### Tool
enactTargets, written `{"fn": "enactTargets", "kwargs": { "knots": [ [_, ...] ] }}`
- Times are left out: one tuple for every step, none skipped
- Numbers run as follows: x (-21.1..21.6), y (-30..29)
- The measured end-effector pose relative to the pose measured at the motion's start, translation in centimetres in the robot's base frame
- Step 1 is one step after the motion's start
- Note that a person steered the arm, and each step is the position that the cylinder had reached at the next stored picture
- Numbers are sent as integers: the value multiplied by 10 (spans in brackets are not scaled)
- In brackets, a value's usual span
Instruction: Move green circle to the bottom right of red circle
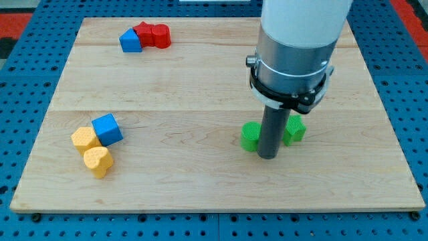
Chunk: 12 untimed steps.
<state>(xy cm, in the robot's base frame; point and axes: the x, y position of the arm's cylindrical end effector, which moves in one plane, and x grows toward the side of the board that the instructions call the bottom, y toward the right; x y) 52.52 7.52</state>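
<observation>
Rod and tip stand in for a hand on this arm: it ends in a straight dark rod, so nothing opens or closes, and it holds nothing. My tip point(268, 156) rests on the tabletop point(200, 181) between 2 green blocks. One green block point(249, 137) sits just to the view's left of the rod, close against it, though whether they touch I cannot tell. A second green block point(295, 129) sits just to the view's right of the rod and slightly toward the view's top, partly hidden behind it. Shapes of these 2 can be made out: the left one is the green circle, the right one a star. Far from my tip, toward the view's top left, 2 red blocks sit side by side: one red block point(144, 33), and touching it on the view's right a rounder red block point(160, 36). A blue block point(130, 41) touches the 1st red one on its left. Well to the view's left of my tip, about level with it, a blue cube point(107, 129) touches a yellow block point(84, 138), and a yellow heart-shaped block point(97, 161) lies just below both.
</observation>
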Motion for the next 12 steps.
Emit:
{"fn": "enactTargets", "kwargs": {
  "knots": [
    [-47, -44],
    [-95, -109],
    [-120, -143],
    [-131, -135],
    [-136, -108],
    [-149, -94],
    [-180, -145],
    [-208, -206],
    [-218, -201],
    [-204, -199],
    [-183, -194],
    [-189, -164]
  ]
}}
